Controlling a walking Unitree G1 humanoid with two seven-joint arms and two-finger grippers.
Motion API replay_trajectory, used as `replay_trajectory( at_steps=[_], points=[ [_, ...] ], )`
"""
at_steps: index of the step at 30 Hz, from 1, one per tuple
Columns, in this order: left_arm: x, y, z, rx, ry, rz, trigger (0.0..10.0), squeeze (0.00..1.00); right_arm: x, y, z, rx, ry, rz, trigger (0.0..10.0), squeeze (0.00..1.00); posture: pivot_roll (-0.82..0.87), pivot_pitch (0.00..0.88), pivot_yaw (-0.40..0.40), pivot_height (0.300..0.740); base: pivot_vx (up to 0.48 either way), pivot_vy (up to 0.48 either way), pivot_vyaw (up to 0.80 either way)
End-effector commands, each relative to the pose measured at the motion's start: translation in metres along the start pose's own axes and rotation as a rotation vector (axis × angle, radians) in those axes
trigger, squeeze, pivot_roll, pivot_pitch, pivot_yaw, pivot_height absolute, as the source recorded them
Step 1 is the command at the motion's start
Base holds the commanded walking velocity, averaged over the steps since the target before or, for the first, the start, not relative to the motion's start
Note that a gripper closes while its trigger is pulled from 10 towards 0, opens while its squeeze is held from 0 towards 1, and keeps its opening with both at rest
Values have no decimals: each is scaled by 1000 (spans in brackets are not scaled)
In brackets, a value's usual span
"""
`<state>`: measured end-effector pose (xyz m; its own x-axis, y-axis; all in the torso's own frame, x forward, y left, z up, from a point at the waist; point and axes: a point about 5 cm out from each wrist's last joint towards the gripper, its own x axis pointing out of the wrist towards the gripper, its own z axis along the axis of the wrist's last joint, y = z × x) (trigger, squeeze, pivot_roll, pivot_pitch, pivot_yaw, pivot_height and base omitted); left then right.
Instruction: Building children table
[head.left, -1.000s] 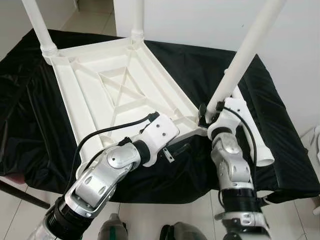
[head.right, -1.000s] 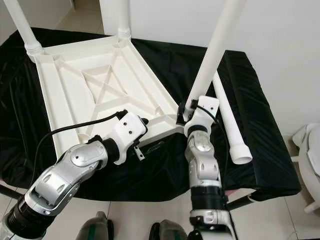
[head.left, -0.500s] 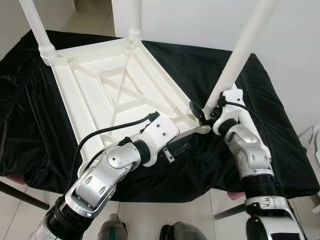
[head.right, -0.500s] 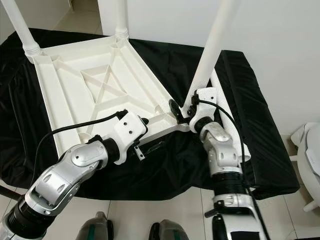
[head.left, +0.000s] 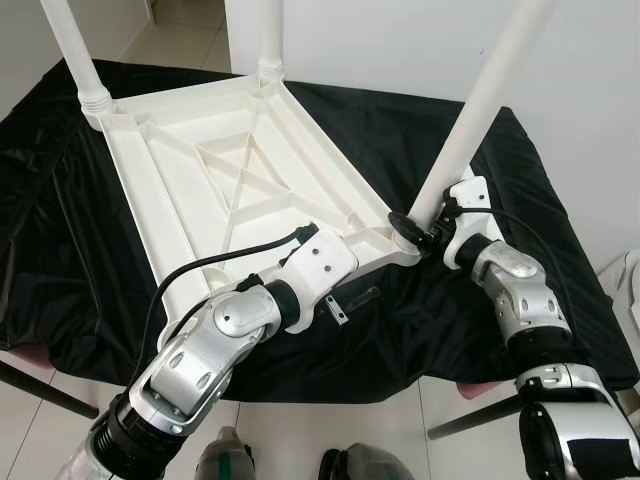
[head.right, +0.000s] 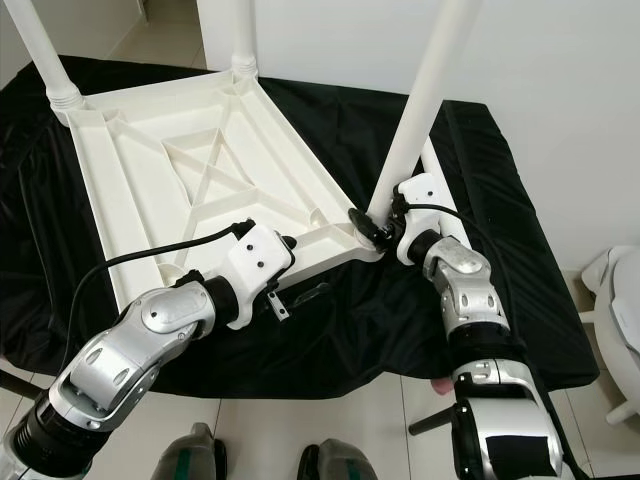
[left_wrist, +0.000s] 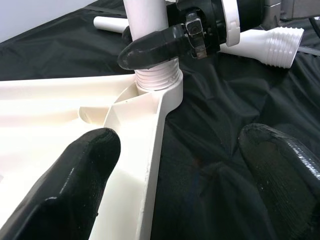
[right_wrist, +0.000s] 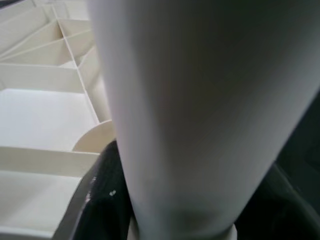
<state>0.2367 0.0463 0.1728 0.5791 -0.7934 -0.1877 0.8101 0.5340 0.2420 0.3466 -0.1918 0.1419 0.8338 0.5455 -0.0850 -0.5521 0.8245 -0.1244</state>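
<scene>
**Third leg being seated at near right corner socket**

Since the frame one second back, the right forearm is swinging outward to the robot's right, while the right hand (head.left: 420, 232) is staying clamped low on the white leg (head.left: 478, 105). That leg is now standing more steeply in the corner socket (left_wrist: 157, 89) of the upturned tabletop (head.left: 210, 185).

The leg's long axis is running up and away to the right from the socket, with its threaded base meeting the collar. The right hand is gripping it just above that collar, fingers closed round the tube.

The left hand (left_wrist: 185, 170) is hovering open astride the near rim of the tabletop, one finger over the plastic and one over the cloth, gripping nothing.

Two further legs are already standing at the far corners. A spare leg (left_wrist: 260, 42) is lying on the black cloth (head.left: 60, 260) beyond the socket. The cloth is covering a table beside a white wall, over a pale tiled floor.
</scene>
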Motion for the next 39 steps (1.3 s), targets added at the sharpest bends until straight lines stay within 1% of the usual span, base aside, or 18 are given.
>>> replay_trajectory(
  at_steps=[1, 8, 9, 10, 13, 18, 22, 23, 27, 29, 30, 31, 32, 34, 35, 36, 37, 39],
  points=[
    [-1, -2, 1, 2, 2, -36, 10000, 0, -1, -1, -4, -20, 30, 11, 0, 0, 54, 40, -63, 740, 0, 0, 0],
    [-2, -3, 1, 1, 5, -43, 10000, 0, -2, 0, -10, -15, 45, 32, 0, 0, 53, 44, -61, 740, 0, 0, 0],
    [-2, -3, 1, 1, 5, -43, 10000, 0, -2, 0, -11, -12, 46, 30, 10000, 0, 53, 44, -61, 740, 0, 0, 0],
    [-2, -3, 1, 1, 5, -43, 10000, 0, -2, 0, -11, -12, 46, 30, 10000, 0, 53, 44, -61, 740, 0, 0, 0],
    [-2, -4, 1, -1, 6, -46, 10000, 0, 1, 0, -12, 58, 40, -36, 10000, 0, 51, 46, -59, 740, 0, 0, 0],
    [-3, -5, 1, -2, 7, -48, 10000, 0, 2, 2, -12, 86, 26, -92, 10000, 0, 50, 48, -58, 740, 0, 0, 0],
    [-3, -7, 0, -7, 10, -54, 10000, 0, 3, 16, -8, 144, -35, -160, 10000, 0, 46, 47, -57, 740, 0, 0, 0],
    [-3, -7, 0, -7, 10, -54, 10000, 0, 3, 16, -8, 144, -35, -160, 10000, 0, 46, 47, -57, 740, 0, 0, 0],
    [-2, -8, 0, -8, 10, -60, 10000, 0, 5, 21, -5, 193, -55, -271, 10000, 0, 44, 43, -59, 740, 0, 0, 0],
    [-2, -8, 0, -7, 10, -62, 10000, 0, 5, 20, -5, 237, -46, -393, 10000, 0, 44, 42, -60, 740, 0, 0, 0],
    [-2, -8, 0, -7, 10, -62, 10000, 0, 5, 20, -5, 237, -46, -393, 10000, 0, 44, 42, -60, 740, 0, 0, 0],
    [-2, -8, 0, -7, 10, -62, 10000, 0, 4, 19, -6, 245, -36, -457, 10000, 0, 45, 38, -62, 740, 0, 0, 0],
    [-2, -8, 0, -7, 10, -62, 10000, 0, 4, 19, -6, 245, -36, -457, 10000, 0, 45, 38, -62, 740, 0, 0, 0],
    [-2, -8, 0, -9, 10, -63, 10000, 0, 2, 23, -7, 242, -21, -573, 10000, 0, 46, 36, -64, 740, 0, 0, 0],
    [-2, -8, 0, -9, 10, -63, 10000, 0, 2, 23, -7, 242, -21, -573, 10000, 0, 46, 36, -64, 740, 0, 0, 0],
    [-2, -8, 0, -10, 9, -64, 10000, 0, 1, 30, -6, 241, -12, -644, 10000, 0, 47, 31, -67, 740, 0, 0, 0],
    [-2, -8, 0, -10, 9, -64, 10000, 0, 1, 30, -6, 241, -12, -644, 10000, 0, 47, 31, -67, 740, 0, 0, 0],
    [-2, -8, 0, -10, 8, -64, 10000, 0, -1, 38, -6, 233, -1, -705, 10000, 0, 47, 28, -70, 740, 0, 0, 0]
  ],
)
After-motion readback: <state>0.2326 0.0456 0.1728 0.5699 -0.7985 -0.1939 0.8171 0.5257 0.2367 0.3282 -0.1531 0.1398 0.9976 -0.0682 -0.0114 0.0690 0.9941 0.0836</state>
